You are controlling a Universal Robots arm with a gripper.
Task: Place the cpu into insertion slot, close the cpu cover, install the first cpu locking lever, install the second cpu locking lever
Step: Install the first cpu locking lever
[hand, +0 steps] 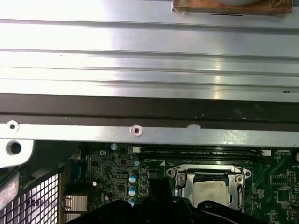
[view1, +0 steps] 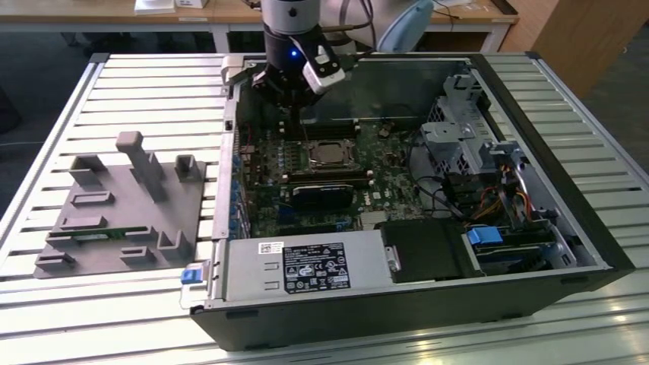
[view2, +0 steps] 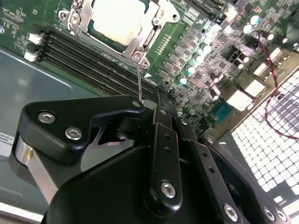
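Observation:
The cpu (view1: 327,154) lies in the insertion slot (view1: 311,161) on the green board inside the open case; its silver top is plain in both wrist views (view2: 117,21) (hand: 211,192). The cpu cover (view2: 148,41) (hand: 180,179) lies closed over it as a silvery frame. A thin wire cpu locking lever (view2: 138,79) rises from the socket's corner up to my gripper (view2: 145,103). The gripper's black links converge on the lever's end, and it looks shut on it. In the exterior view the gripper (view1: 294,122) hangs just behind the socket, toward the case's far wall.
Long black memory slots (view2: 79,56) run beside the socket. The case's metal wall (hand: 149,70) is close behind the gripper. A power supply (view1: 304,266), a drive cage (view1: 466,129) and cables (view1: 487,205) crowd the case. A grey fixture block (view1: 121,205) sits on the slatted table.

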